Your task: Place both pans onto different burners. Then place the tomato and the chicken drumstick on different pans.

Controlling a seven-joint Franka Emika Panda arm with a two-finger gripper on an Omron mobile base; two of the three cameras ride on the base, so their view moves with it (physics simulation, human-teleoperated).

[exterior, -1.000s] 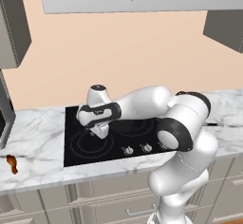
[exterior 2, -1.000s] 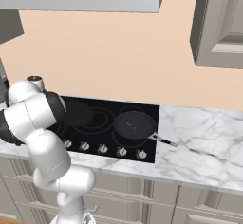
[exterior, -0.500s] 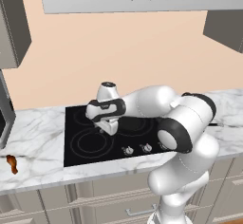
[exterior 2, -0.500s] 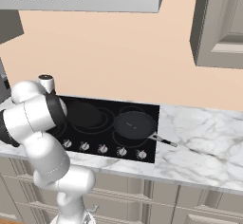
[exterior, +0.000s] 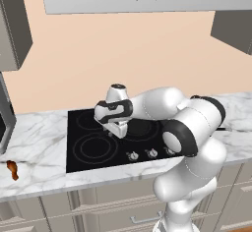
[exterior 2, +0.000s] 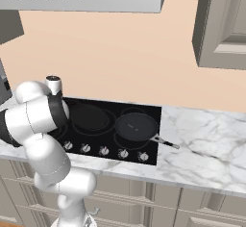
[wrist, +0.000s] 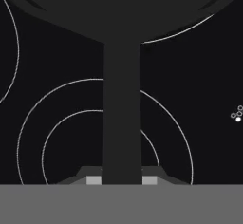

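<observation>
Black glossy glass cooktop (exterior 2: 144,156) sits in a white marbled counter (exterior 2: 202,149), its burners marked by thin grey rings (wrist: 52,123). In the hand view, the gripper (wrist: 122,181) is clamped on the long dark handle (wrist: 122,114) of a round matte black frying pan (wrist: 118,4). The handle runs straight up from between the finger tips, and the pan's bowl is cut off by the top edge. In the left base view the gripper (exterior: 118,133) hangs over the cooktop's middle, and the arm hides most of that pan. From the right base view the held pan (exterior 2: 89,118) lies over the middle burner, its handle end lost behind the white arm. A second black frying pan (exterior 2: 136,126) rests on the right front burner, its thin handle (exterior 2: 166,143) reaching onto the marble. A small orange-brown chicken drumstick (exterior: 12,169) lies on the counter well left of the cooktop, near the front edge. A dark appliance (exterior: 5,123) is cut off at the left edge.
</observation>
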